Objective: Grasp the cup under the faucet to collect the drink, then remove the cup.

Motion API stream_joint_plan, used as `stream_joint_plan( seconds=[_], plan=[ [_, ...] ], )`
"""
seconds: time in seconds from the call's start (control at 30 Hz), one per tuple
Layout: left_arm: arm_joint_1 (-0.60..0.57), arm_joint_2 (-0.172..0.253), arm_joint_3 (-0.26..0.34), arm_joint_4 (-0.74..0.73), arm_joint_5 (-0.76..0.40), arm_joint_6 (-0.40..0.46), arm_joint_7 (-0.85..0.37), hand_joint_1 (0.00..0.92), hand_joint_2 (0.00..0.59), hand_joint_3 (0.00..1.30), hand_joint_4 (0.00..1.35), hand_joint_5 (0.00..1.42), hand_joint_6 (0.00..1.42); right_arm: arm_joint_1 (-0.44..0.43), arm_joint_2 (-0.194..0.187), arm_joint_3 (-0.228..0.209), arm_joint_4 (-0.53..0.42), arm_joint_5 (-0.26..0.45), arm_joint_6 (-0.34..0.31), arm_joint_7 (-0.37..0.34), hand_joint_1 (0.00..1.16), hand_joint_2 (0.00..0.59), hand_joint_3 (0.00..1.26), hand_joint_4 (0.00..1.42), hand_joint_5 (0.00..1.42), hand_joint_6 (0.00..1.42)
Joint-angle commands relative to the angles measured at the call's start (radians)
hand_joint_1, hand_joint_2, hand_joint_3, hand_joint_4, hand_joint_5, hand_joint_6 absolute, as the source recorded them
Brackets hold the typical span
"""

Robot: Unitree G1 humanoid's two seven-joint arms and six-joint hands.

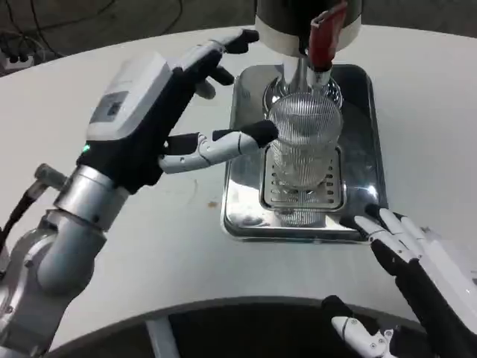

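A clear ribbed glass cup (304,142) stands upright on the drain grate of a shiny metal tray (365,201), right under the red faucet lever (323,36) of a drink dispenser (298,22). My left hand (160,104) hovers just left of the cup with fingers spread; its thumb tip reaches the cup's left side, and the other fingers point toward the dispenser. I cannot tell if the thumb touches the glass. My right hand (417,276) hovers well above the table at the front right, fingers apart, fingertips near the tray's front right corner, holding nothing.
The tray sits on a white round table (149,246) whose curved front edge runs along the bottom. Cables lie on the dark floor at the far left. Open tabletop spreads left of the tray and to its right.
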Motion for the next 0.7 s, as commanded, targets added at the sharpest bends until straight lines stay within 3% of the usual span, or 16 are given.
stream_joint_plan(
  seconds=[0.03,0.17,0.4,0.7],
  plan=[
    [0.032,0.0,0.074,-0.078,-0.142,0.0,-0.06,0.098,0.129,0.29,0.32,0.45,0.47,-0.002,0.002,0.01,0.006,-0.002,-0.012,-0.001,0.4,0.382,0.12,0.0,0.0,0.0],
    [-0.003,-0.01,0.106,-0.101,-0.336,0.05,-0.185,0.055,0.141,0.29,0.29,0.4,0.36,-0.008,0.004,0.021,0.009,-0.009,-0.011,0.002,0.4,0.382,0.12,0.0,0.0,0.0],
    [-0.16,-0.01,0.134,-0.069,-0.626,0.254,-0.441,0.0,0.145,0.18,0.16,0.3,0.28,-0.017,0.01,0.04,0.014,-0.024,-0.007,0.002,0.4,0.382,0.12,0.0,0.0,0.0],
    [-0.373,-0.046,0.099,0.116,-0.642,0.378,-0.612,0.0,0.138,0.12,0.09,0.25,0.22,-0.011,0.022,0.056,0.004,-0.046,-0.006,0.003,0.4,0.382,0.12,0.0,0.0,0.0]
  ],
)
